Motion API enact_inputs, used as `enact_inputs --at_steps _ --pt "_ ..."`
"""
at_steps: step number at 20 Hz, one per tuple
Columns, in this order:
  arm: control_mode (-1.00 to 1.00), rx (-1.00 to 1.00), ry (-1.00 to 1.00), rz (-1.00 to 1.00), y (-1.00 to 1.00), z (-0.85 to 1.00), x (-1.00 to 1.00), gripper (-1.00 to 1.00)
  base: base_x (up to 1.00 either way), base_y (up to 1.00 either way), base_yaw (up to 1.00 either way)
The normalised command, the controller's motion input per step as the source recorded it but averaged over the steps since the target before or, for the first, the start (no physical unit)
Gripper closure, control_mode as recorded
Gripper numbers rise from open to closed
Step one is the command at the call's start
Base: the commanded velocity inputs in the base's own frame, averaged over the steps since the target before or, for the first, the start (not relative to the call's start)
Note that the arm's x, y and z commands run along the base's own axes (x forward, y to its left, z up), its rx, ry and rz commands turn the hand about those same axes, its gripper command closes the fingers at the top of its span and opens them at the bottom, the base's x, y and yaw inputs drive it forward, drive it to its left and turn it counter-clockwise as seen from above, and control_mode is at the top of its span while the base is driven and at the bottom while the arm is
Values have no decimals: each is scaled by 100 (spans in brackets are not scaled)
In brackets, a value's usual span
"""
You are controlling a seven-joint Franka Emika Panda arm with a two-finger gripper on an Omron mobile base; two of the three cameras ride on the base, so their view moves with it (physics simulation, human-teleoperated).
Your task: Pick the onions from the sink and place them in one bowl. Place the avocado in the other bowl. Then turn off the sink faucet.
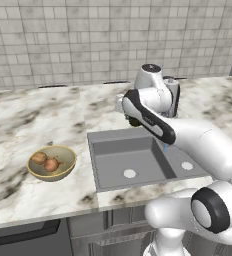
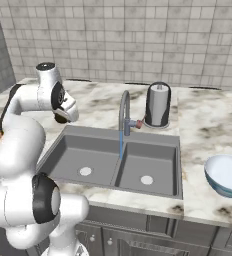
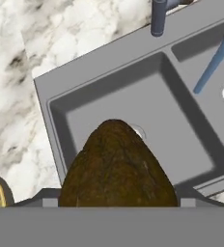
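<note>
text: none readable | labels: none | brands: none | numbers: none

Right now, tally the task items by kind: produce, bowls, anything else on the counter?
Small orange-brown onions: 2, both in the yellow-gold bowl.
Dark olive-black avocado: 1, held in the gripper over the grey double sink.
Bowls: 2, the yellow-gold bowl and a pale blue-white bowl.
Dark cylindrical paper towel holder: 1.
Total: 6.
</note>
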Motion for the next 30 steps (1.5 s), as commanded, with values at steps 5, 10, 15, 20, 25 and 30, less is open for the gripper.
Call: enact_inputs --at_steps 5,10,15,20,25,30 --pt "-100 -2 -3 0 -30 7 -51 100 0 0 0" --pt "-100 0 -26 0 -56 -5 -61 100 0 0 0" --pt "-100 0 -38 0 -59 -18 -43 100 0 0 0" --pt "-100 0 -29 0 -69 -15 -40 100 0 0 0" --pt "-100 1 -2 -1 -87 0 -51 100 0 0 0" --pt "-100 1 0 -9 -99 0 -48 100 0 0 0"
